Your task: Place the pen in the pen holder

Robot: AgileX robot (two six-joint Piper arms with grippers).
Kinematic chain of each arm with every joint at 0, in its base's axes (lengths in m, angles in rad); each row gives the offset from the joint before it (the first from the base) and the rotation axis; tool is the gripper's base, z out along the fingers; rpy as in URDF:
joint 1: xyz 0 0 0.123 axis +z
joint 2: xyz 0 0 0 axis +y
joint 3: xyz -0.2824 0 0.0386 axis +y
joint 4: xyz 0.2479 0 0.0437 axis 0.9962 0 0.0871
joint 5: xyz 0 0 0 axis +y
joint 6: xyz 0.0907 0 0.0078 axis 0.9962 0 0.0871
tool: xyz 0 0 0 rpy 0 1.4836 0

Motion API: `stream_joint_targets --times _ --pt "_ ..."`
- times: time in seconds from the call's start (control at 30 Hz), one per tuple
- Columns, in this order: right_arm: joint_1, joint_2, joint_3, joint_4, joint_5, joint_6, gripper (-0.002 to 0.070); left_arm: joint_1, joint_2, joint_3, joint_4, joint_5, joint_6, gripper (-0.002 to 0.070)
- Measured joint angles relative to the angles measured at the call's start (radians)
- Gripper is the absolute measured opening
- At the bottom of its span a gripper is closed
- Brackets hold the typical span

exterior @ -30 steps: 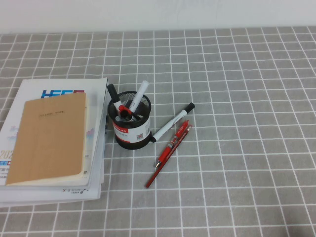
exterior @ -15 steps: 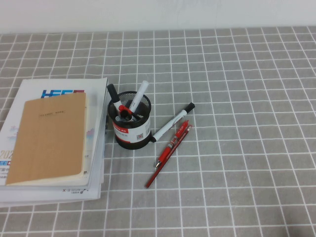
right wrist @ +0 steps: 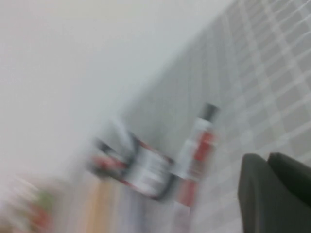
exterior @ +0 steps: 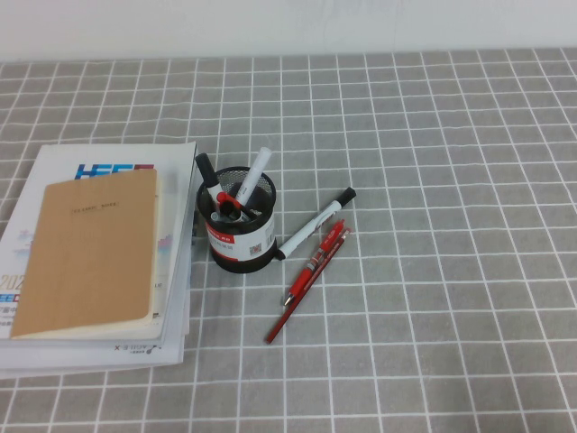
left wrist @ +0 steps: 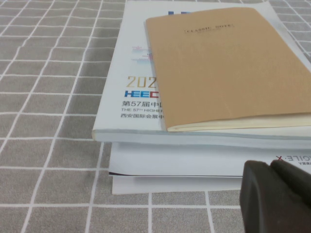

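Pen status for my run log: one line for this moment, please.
pen: on table, untouched | holder: upright beside it | left gripper: near books | right gripper: off the table view

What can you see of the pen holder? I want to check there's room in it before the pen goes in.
The pen holder is a small round black wire-mesh cup standing upright, with a white and red QR label. Several markers already stand tilted inside. It sits between the book stack and the white marker, whose end lies at its base. Neither the left gripper nor the right gripper is near it.

High cam: raised, angled down at bench (exterior: 433,298). Left wrist: low, close on book stack (left wrist: 146,145). Right wrist: blurred, toward pen holder (right wrist: 146,172); both shared with high.
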Motion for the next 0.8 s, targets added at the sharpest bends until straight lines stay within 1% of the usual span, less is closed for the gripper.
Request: stream_joint_targets --times 0.07,0.13,0.43,0.53,0.63,0.73,0.8 --pt "0.000 0.000 0.000 0.126 -0.032 0.000 -0.0013 0.000 0.000 0.000 0.000 0.000 0.000 -0.0005" --pt "0.000 0.000 0.000 0.176 -0.059 0.000 -0.0013 0.000 0.000 0.000 0.000 0.000 0.000 -0.0005" --pt "0.000 0.000 0.000 0.189 -0.081 -0.002 -0.0013 0.000 0.000 0.000 0.000 0.000 0.000 -0.0005" --pt "0.000 0.000 -0.006 0.190 -0.065 -0.070 -0.0013 0.000 0.000 0.000 0.000 0.000 0.000 -0.0005" --pt "0.000 0.005 -0.074 0.190 -0.032 -0.187 -0.0013 0.000 0.000 0.000 0.000 0.000 0.000 -0.0005" --pt "0.000 0.086 -0.185 0.161 0.016 -0.272 -0.0013 0.000 0.000 0.000 0.000 0.000 0.000 -0.0005" --pt "0.000 0.187 -0.277 0.095 0.077 -0.307 -0.0013 0.000 0.000 0.000 0.000 0.000 0.000 -0.0005"
